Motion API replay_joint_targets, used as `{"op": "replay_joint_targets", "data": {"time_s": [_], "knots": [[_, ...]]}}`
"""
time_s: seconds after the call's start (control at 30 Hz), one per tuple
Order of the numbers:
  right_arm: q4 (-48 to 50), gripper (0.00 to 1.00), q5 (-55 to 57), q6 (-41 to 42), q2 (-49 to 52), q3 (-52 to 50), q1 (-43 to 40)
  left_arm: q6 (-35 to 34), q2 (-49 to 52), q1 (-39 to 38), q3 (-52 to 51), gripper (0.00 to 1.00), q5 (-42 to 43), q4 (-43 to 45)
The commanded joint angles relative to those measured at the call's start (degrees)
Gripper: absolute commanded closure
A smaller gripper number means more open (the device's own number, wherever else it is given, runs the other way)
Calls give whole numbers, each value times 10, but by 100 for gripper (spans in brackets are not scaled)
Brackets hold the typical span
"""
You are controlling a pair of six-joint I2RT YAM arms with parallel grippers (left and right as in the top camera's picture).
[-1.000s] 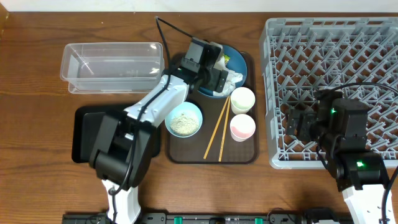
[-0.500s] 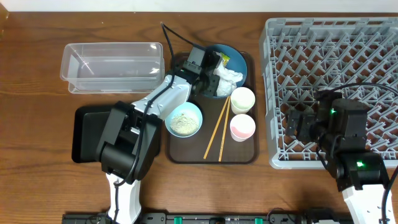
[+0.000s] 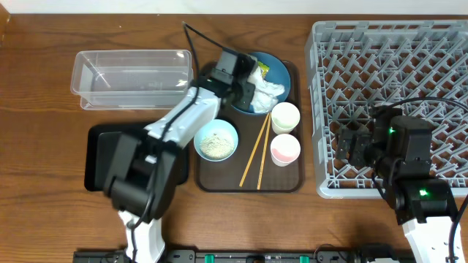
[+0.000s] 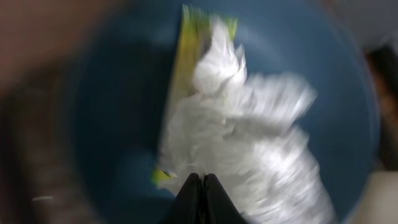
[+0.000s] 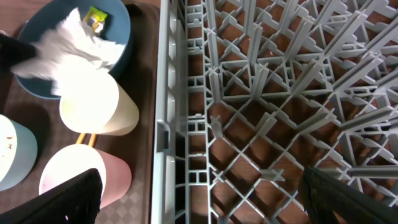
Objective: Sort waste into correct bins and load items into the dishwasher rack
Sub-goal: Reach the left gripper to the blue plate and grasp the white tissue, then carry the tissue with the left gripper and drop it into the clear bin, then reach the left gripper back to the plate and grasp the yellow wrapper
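Mostly white crumpled napkin heaped on dark-blue plate

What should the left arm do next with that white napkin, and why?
Probably lift the crumpled napkin and carry it to the clear plastic bin. The left gripper looks shut on the napkin's edge, and the napkin lies on the blue plate, not in a bin.

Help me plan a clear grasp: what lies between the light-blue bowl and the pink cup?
The wooden chopsticks lie slanted on the brown tray between the light-blue bowl and the pink cup; the overhead view shows it.
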Motion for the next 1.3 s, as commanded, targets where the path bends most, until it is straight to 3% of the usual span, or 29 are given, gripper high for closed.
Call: {"op": "replay_joint_targets", "data": {"time_s": [0.0,0.3,0.73,0.77,0.83,0.87,0.93,1.13,1.27], "knots": [[0,1,-4,6,0,12,5,3,-84,26,7,94,-52,2],[0,1,-4,6,0,12,5,3,-164,128,7,94,-56,2],[0,1,-4,6,0,12,5,3,-140,233,7,94,-56,-65],[0,1,-4,6,0,12,5,3,-138,235,7,85,-55,-68],[0,1,-4,6,0,12,5,3,-137,235,7,56,-55,-69],[0,1,-4,6,0,12,5,1,-137,234,7,52,-55,-67],[0,1,-4,6,0,12,5,1,-137,229,7,46,-42,-63],[0,1,-4,6,0,12,5,2,-136,189,7,41,50,-57],[0,1,-4,6,0,12,5,2,-129,144,7,37,55,-46]]}}
